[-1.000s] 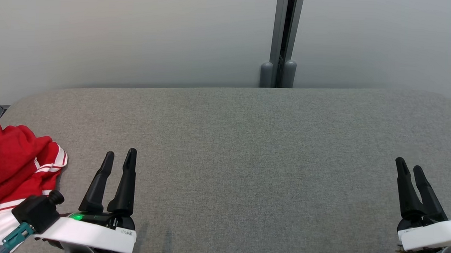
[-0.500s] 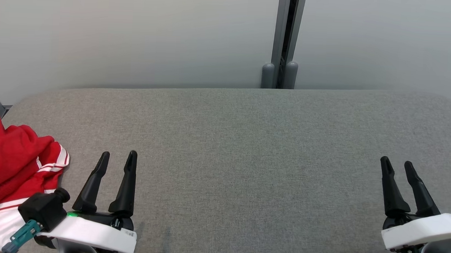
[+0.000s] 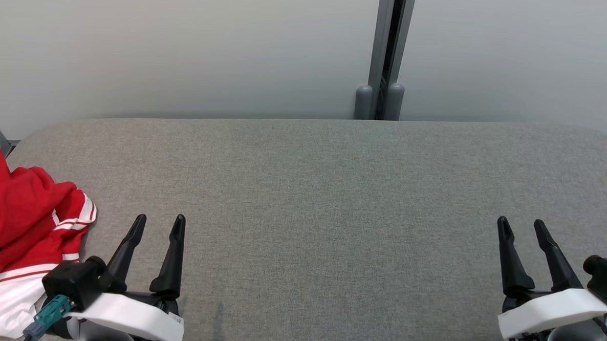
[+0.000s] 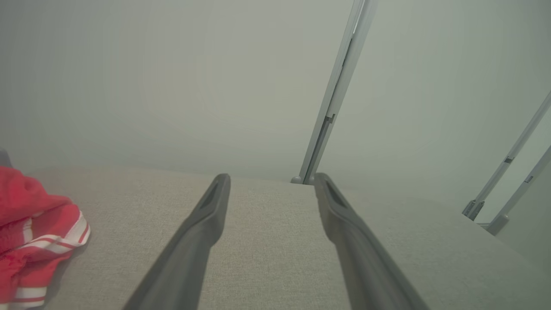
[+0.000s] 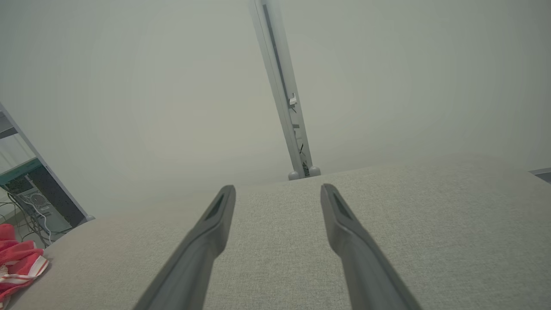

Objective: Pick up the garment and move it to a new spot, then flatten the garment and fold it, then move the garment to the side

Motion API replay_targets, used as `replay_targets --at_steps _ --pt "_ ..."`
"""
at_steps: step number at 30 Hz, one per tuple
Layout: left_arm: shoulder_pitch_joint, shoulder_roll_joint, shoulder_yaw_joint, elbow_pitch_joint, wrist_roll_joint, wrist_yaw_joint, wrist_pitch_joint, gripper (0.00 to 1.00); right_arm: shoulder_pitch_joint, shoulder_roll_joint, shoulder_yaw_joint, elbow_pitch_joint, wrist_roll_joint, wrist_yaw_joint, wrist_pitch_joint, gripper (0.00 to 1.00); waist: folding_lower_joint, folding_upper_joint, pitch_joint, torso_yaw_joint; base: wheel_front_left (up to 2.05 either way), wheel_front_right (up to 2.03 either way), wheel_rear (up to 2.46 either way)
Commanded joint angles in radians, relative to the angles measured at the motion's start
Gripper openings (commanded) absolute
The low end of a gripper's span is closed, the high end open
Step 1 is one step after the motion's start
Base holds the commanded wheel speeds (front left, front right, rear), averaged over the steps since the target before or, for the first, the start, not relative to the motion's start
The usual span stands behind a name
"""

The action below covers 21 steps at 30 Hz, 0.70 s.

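The garment is red with white stripes and lies crumpled at the left end of the grey padded table. It also shows at the left edge of the left wrist view as the garment and far left in the right wrist view as the garment. My left gripper hovers open just right of it, apart from the cloth, with nothing between its fingers. My right gripper stands open over the table's right part, also holding nothing.
A pale wall with a grey vertical post stands right behind the table's far edge. Shelving with cables is off the table's left end. The grey surface stretches bare between the two grippers.
The head camera has shifted slightly. My right gripper has moved left and a little toward me; the left gripper has drawn back slightly. The garment lies as before.
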Motion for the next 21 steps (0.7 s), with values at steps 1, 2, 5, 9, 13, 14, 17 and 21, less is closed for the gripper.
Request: replay_targets --at_steps 1,2,5,9,13,14,17,21 --pt "-0.027 0.004 0.003 0.000 0.017 0.004 0.000 1.00 -0.015 -0.006 0.006 0.000 -0.023 0.002 -0.010 1.00 0.0000 0.0000 0.000 0.000 0.00 0.00 0.00" --pt "-0.027 0.004 0.003 0.006 0.026 0.006 -0.002 1.00 -0.016 -0.005 0.007 0.005 -0.033 0.002 -0.015 1.00 0.0000 0.0000 0.000 0.001 0.00 0.00 0.00" --pt "-0.031 0.007 0.001 0.022 0.050 0.012 -0.002 1.00 -0.021 -0.003 0.008 0.021 -0.063 0.002 -0.025 1.00 0.0000 0.0000 0.000 0.002 0.00 0.00 0.00" --pt "-0.038 0.006 -0.001 0.041 0.077 0.020 0.000 1.00 -0.023 0.003 0.008 0.035 -0.101 0.002 -0.036 1.00 0.0000 0.0000 0.000 0.003 0.00 0.00 0.00" --pt "-0.045 0.010 -0.001 0.060 0.104 0.026 0.004 1.00 -0.025 0.008 0.007 0.048 -0.134 0.002 -0.046 1.00 0.0000 0.0000 -0.001 0.004 0.00 0.00 0.00" --pt "-0.047 0.010 -0.001 0.063 0.109 0.028 0.003 1.00 -0.026 0.009 0.008 0.052 -0.142 0.002 -0.049 1.00 0.0000 0.0000 -0.001 0.005 0.00 0.00 0.00" --pt "-0.046 0.010 0.001 0.073 0.127 0.034 0.004 1.00 -0.027 0.013 0.000 0.063 -0.165 0.002 -0.053 1.00 0.0000 0.0000 -0.003 0.006 0.00 0.00 0.00" --pt "-0.051 0.013 0.001 0.081 0.147 0.038 0.005 1.00 -0.032 0.016 -0.004 0.075 -0.195 0.002 -0.062 1.00 0.0000 0.0000 -0.005 0.009 0.00 0.00 0.00"
